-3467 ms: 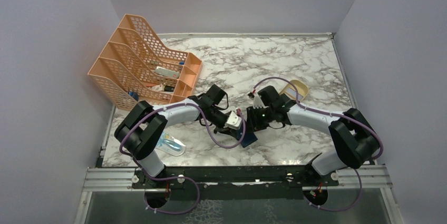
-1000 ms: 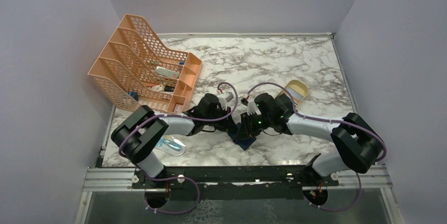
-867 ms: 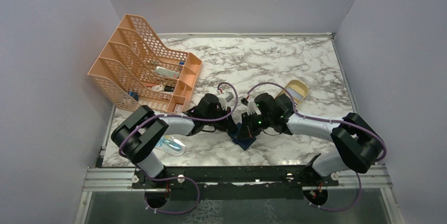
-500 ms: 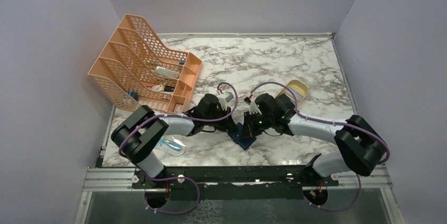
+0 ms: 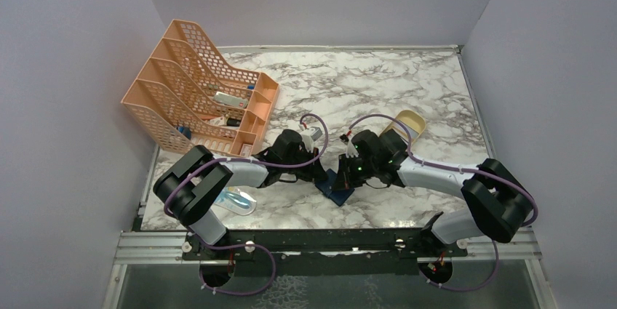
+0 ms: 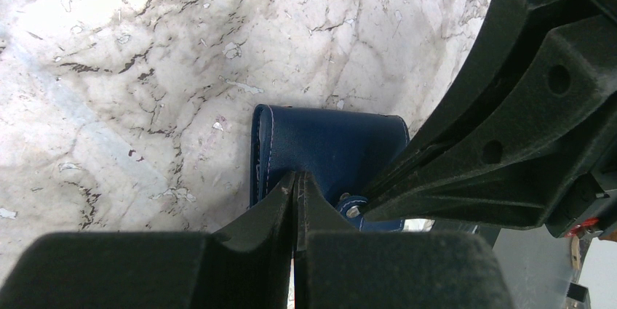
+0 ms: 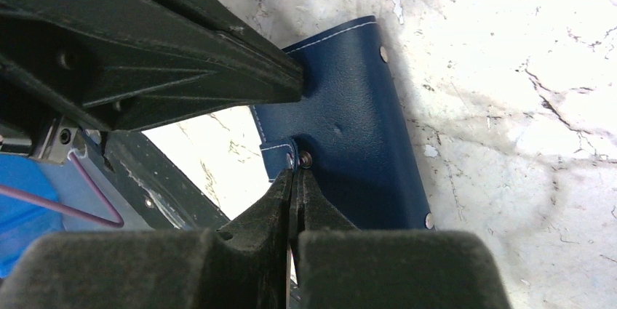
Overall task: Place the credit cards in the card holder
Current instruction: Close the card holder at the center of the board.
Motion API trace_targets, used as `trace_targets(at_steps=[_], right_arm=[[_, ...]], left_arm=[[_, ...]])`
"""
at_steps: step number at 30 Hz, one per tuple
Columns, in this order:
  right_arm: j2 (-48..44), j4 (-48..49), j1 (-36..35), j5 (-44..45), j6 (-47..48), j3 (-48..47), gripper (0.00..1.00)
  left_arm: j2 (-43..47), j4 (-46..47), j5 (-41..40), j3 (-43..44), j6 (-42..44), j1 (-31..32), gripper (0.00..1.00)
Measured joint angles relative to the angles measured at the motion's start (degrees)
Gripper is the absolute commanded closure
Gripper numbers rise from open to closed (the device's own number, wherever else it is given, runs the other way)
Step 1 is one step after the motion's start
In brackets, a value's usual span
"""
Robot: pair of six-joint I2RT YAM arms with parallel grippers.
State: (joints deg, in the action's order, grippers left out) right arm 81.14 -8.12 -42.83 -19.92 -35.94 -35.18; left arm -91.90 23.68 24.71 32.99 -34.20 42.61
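Lying on the marble surface [image 5: 407, 91] near the middle, the card holder [image 5: 338, 189] sits between both arms, its long side running away from the right claw [image 7: 295, 171], which pinches its snap tab [image 7: 279, 156], while the left claw [image 6: 295, 189], fingers together, meets its left side.

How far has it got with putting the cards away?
Barely started. Done: nothing visible, no card shows in the card holder. In hand: only the right claw is closed on the holder, at its snap tab, apparently to open it; the left claw is empty, touching its side. Left: opening it, then fetching and inserting every card; none is clear in these views.
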Motion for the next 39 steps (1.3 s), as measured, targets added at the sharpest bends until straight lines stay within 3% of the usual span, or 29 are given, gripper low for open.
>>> trace_targets(at_steps=[13, 21, 30, 39], right_arm=[[1.16, -0.37, -0.13, 1.7, -2.82, 0.0, 0.99], [1.73, 0.22, -0.13, 1.66, -4.02, 0.0, 0.99], [1.92, 0.26, -0.13, 1.64, -4.74, 0.0, 0.99], [2.1, 0.39, -0.13, 1.55, -5.33, 0.04, 0.99]], left_arm=[[0.31, -0.17, -0.37, 0.0, -0.04, 0.0, 0.88], [5.42, -3.26, -1.44, -0.24, -2.82, 0.0, 0.87], [7.23, -3.8, -1.38, -1.05, -6.08, 1.86, 0.95], [2.6, -4.85, -1.42, -0.2, -7.82, 4.79, 1.0]])
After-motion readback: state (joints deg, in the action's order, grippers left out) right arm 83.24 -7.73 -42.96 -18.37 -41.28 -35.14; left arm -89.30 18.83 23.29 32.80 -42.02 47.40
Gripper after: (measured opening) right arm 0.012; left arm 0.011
